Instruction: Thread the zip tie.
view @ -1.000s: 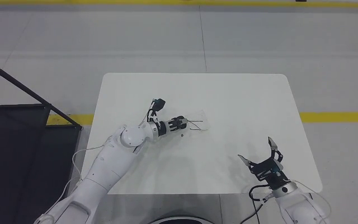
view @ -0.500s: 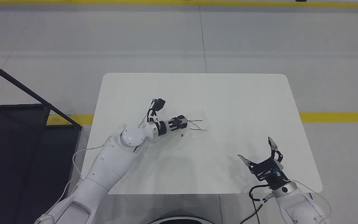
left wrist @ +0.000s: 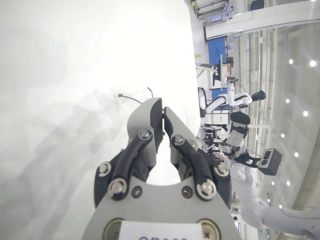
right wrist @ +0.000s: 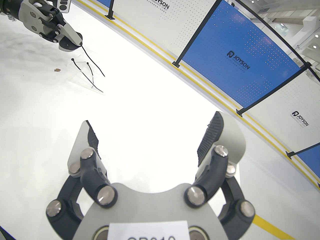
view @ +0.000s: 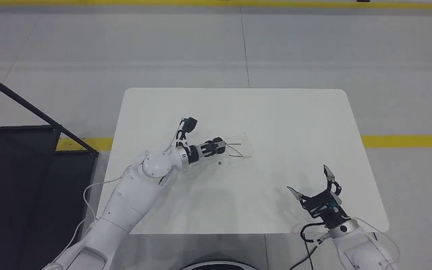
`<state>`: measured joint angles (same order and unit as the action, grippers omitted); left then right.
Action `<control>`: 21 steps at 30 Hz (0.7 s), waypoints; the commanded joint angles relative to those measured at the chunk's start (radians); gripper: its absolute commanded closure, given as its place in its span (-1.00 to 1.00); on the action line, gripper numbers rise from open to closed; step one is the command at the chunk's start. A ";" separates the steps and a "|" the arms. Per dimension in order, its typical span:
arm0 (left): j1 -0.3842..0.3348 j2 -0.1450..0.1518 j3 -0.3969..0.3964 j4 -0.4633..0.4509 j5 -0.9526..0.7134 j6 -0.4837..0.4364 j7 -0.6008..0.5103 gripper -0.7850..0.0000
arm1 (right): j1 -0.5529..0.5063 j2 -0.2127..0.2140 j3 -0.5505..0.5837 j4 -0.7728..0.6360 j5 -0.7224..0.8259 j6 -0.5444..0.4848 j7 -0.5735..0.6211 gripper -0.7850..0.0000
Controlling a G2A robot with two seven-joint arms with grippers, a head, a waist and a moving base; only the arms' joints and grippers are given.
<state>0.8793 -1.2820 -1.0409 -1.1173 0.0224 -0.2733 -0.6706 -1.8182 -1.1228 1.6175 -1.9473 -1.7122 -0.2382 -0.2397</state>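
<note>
Clamping zip tie (right wrist: 91, 61) in left claw (left wrist: 163, 111) over worktop (view: 290, 121) middle; holding right claw (right wrist: 152, 118) wide apart near front edge.

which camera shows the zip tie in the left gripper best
Right wrist view: the zip tie sticks out full length from the left gripper, dark against the table. From the top it is a faint line; in the left wrist view the fingers hide most of it.
</note>
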 commanded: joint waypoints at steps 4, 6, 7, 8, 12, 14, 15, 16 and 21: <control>0.038 0.018 -0.049 -0.066 0.002 -0.058 -0.037 1.00 | 0.000 0.000 0.000 0.000 0.000 0.000 0.000 -1.00; 0.059 0.027 -0.074 -0.095 0.002 -0.077 -0.055 1.00 | 0.000 0.000 0.000 0.000 0.000 0.000 0.000 -1.00; 0.069 0.031 -0.085 -0.110 -0.002 -0.088 -0.067 1.00 | 0.000 0.000 0.000 0.000 0.000 0.000 0.000 -1.00; 0.078 0.035 -0.096 -0.125 -0.009 -0.106 -0.083 1.00 | 0.001 0.000 -0.001 -0.001 0.000 -0.001 0.000 -1.00; 0.108 0.050 -0.131 -0.156 -0.030 -0.178 -0.145 1.00 | 0.009 0.003 -0.017 -0.005 -0.032 -0.049 -0.019 -1.00; 0.118 0.055 -0.139 -0.167 -0.033 -0.222 -0.178 1.00 | 0.021 0.005 -0.042 -0.009 -0.052 -0.100 -0.031 -1.00; 0.123 0.058 -0.143 -0.170 -0.036 -0.241 -0.189 1.00 | 0.033 0.007 -0.055 -0.008 -0.067 -0.135 -0.032 -1.00; 0.127 0.060 -0.146 -0.173 -0.038 -0.258 -0.199 1.00 | 0.047 0.008 -0.067 -0.006 -0.082 -0.158 -0.026 -1.00; 0.142 0.069 -0.154 -0.181 -0.055 -0.334 -0.247 1.00 | 0.116 0.012 -0.142 0.014 -0.112 -0.294 -0.044 -1.00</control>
<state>1.0193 -1.2141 -1.1941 -1.2975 -0.0302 -0.5950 -0.9094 -1.7132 -1.1112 1.4837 -1.9396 -1.8240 -0.5086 -0.2776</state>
